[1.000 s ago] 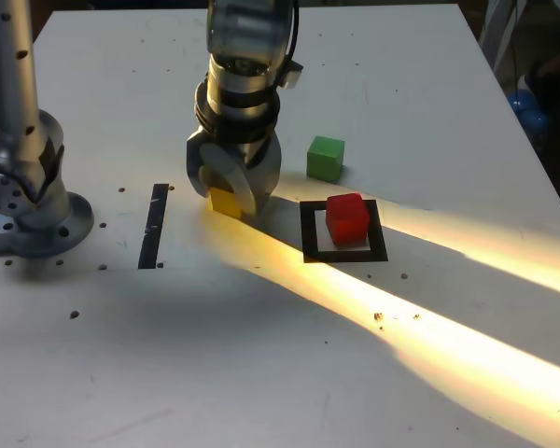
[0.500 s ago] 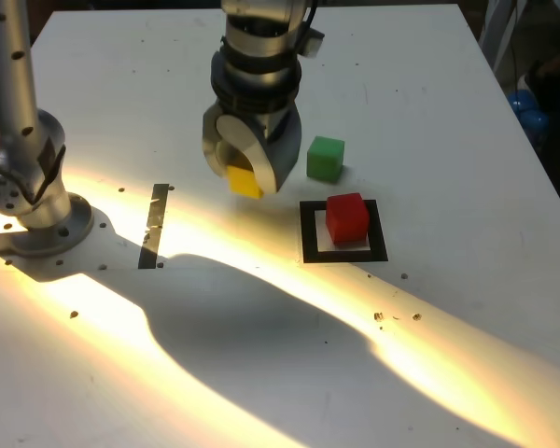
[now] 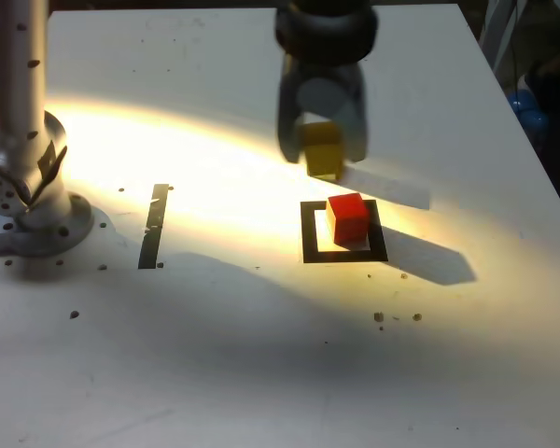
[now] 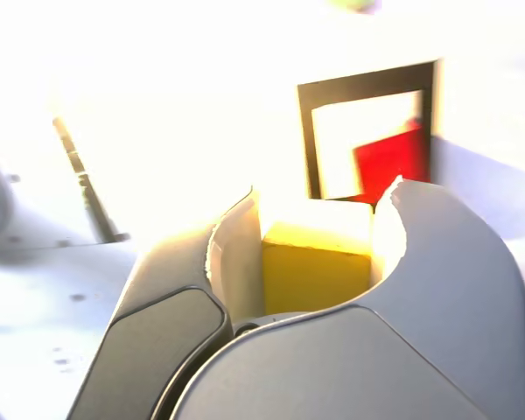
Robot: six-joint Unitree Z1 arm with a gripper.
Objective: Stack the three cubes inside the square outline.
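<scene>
Exterior view, gripper point(image 3: 322, 154): raised above the table point(image 3: 261, 355); its jaws pinch the yellow cube point(image 3: 322, 149)
Exterior view, red cube point(image 3: 348, 218): sits inside the square outline point(image 3: 308, 233), toward its near right corner
Exterior view, tape strip point(image 3: 155, 224): well to the exterior view's left of the outline; the arm's base point(image 3: 23, 201) further left
Wrist view, gripper point(image 4: 315, 254): both fingers point(image 4: 236, 258) pressed on the sides of the yellow cube point(image 4: 315, 276)
Wrist view, beyond the fingers: red cube point(image 4: 389, 162) in the square outline point(image 4: 311, 140); glare washes out much of the table
</scene>
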